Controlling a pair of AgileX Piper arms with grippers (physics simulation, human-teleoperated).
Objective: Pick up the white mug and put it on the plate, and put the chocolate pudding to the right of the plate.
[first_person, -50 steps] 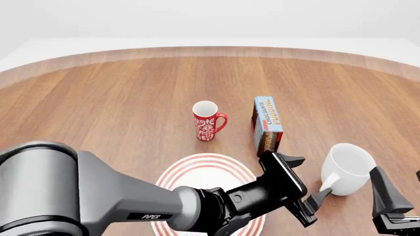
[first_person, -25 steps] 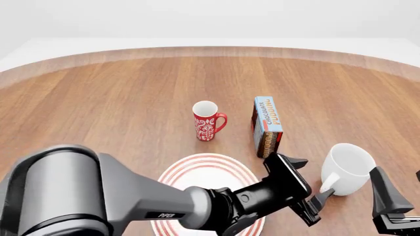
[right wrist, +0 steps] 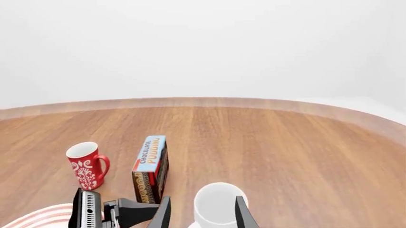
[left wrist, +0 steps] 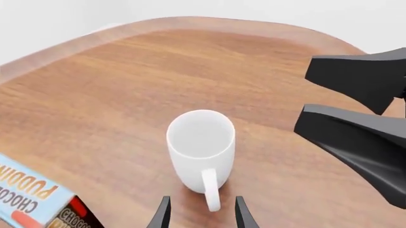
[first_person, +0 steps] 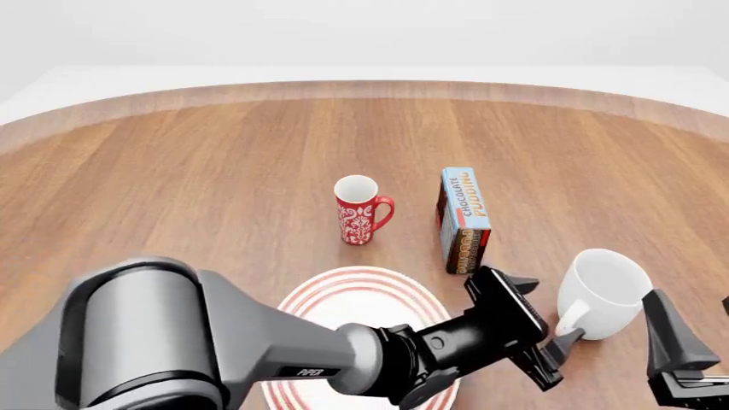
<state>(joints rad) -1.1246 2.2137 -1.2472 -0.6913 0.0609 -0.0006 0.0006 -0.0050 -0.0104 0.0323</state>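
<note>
The white mug (first_person: 606, 289) stands upright on the table, right of the plate (first_person: 355, 295), with its handle (left wrist: 212, 194) turned toward the left gripper. My left gripper (first_person: 545, 330) reaches across the plate and is open, its fingertips (left wrist: 162, 214) on either side of the handle's end without touching it. My right gripper (first_person: 695, 329) stands open just right of the mug, which shows beyond its fingertips (right wrist: 163, 214) in the right wrist view. The chocolate pudding (first_person: 463, 218) stands on its short end behind the plate's right side.
A slim red mug (first_person: 360, 209) with a white pattern stands behind the plate, left of the pudding box. The right gripper's black fingers (left wrist: 358, 137) loom close beside the white mug in the left wrist view. The table's curved far edge (first_person: 364, 85) runs across the back.
My left gripper has slid a little further right, bringing its fingertips up to the white mug's handle. The right gripper, both mugs and the box have not moved.
</note>
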